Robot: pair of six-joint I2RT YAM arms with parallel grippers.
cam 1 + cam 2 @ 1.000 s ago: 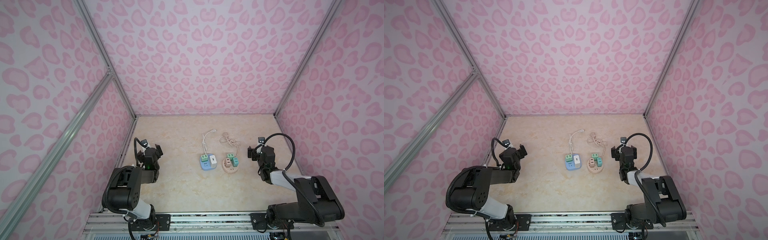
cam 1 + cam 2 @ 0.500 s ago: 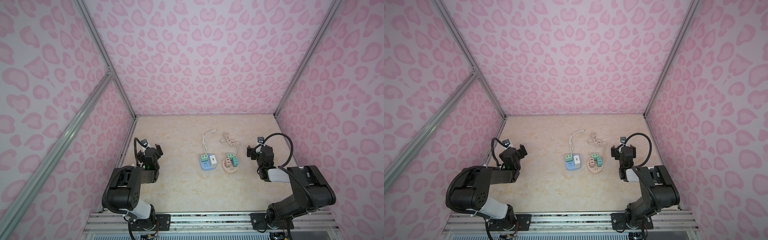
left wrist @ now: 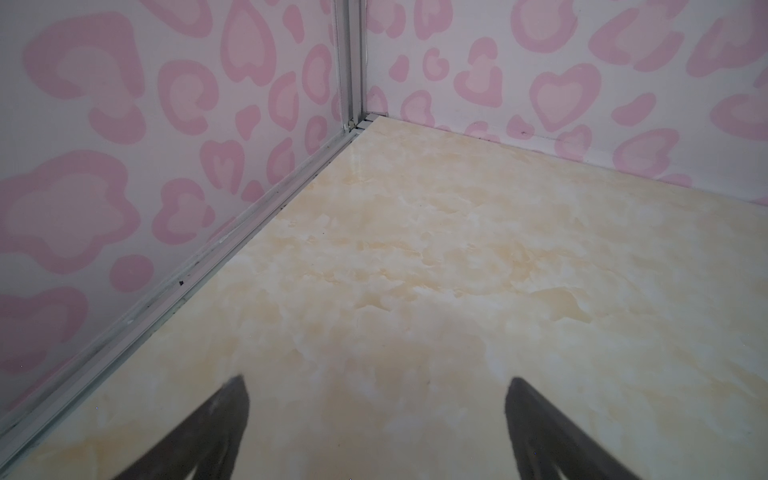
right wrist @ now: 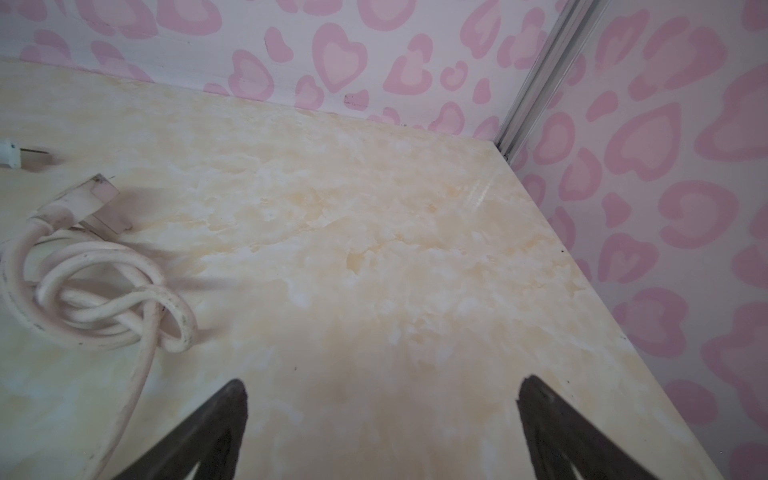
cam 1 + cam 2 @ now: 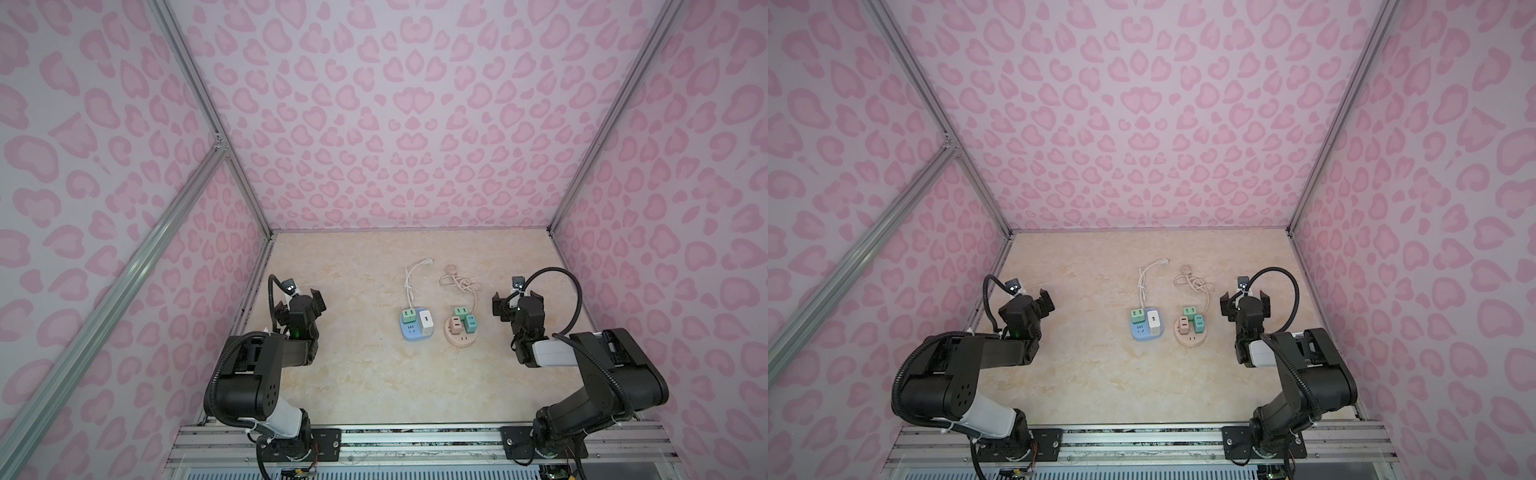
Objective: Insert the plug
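L gripper [image 5: 298,306]: jaws spread wide, nothing btwn them; its wrist view shows only bare tabletop [image 3: 415,270] by a wall corner. R gripper [image 5: 516,305]: same, spread wide and empty.

Mid-table btwn the arms sits the blue socket block [image 5: 411,334] w/ a green adapter [image 5: 408,316] and a white adapter [image 5: 426,323] seated on top. Just beside it, on the R-arm side, is the round beige socket [image 5: 460,340], carrying a pink adapter [image 5: 455,324] among others.

White plug [image 5: 427,261] lies loose at the far end of its cord, toward the back wall [image 5: 395,124], well apart from both grippers. Beige plug [image 5: 449,269] lies flat near it, past a knotted cord [image 4: 104,307]. R gripper is the nearer one; the plug and knot sit ahead of its fingertips, not touching.
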